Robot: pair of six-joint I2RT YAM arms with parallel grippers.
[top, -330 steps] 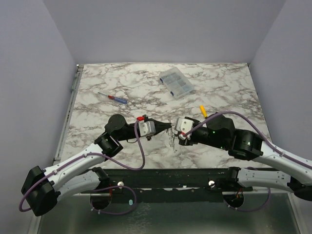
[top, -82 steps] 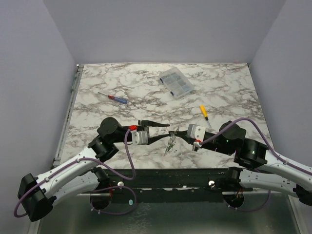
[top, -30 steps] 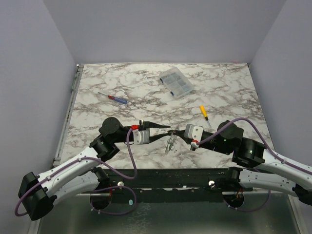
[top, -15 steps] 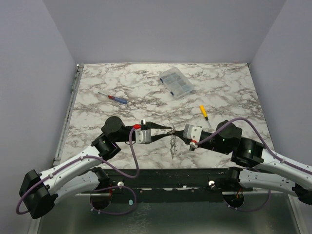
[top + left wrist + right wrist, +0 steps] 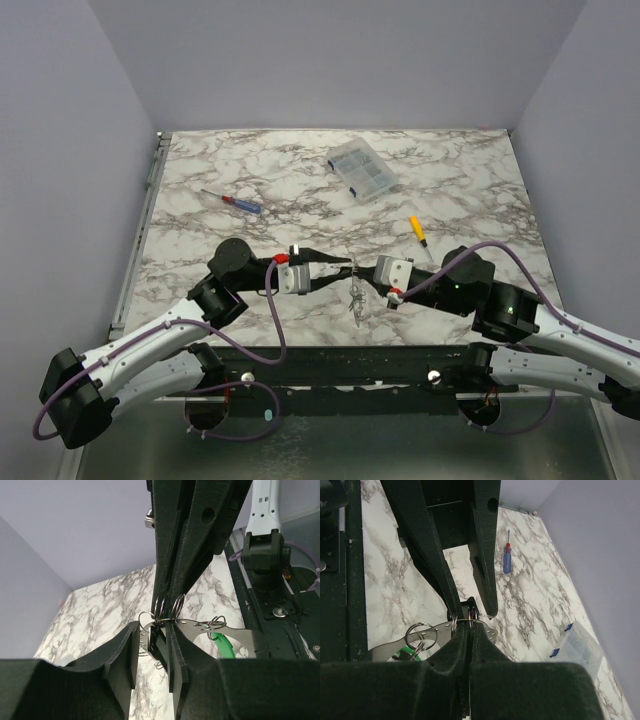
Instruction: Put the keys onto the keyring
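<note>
Well above the table's near middle, my two grippers meet tip to tip. My right gripper (image 5: 468, 626) is shut on the wire keyring (image 5: 470, 619), whose coils show at its tips (image 5: 167, 607). Below the tips hang the small silvery keys (image 5: 355, 297). A flat silvery metal piece (image 5: 225, 630) with a second ring (image 5: 212, 624) hangs from the same bunch, and something green (image 5: 222, 642) sits behind it. My left gripper (image 5: 151, 626) stands open around the bunch. A small dark tag (image 5: 157, 647) lies against its right pad (image 5: 175, 655), and its left pad (image 5: 122, 655) is apart.
A yellow-handled screwdriver (image 5: 416, 229) lies right of the grippers. A blue and red screwdriver (image 5: 232, 201) lies at the left. A clear plastic parts box (image 5: 361, 170) stands at the back. The table's black front rail (image 5: 340, 352) runs in front of the hanging keys.
Both grippers and the hanging keys have stayed nearly in place. The left jaws stay parted around the bunch; the right stays shut on the ring.
</note>
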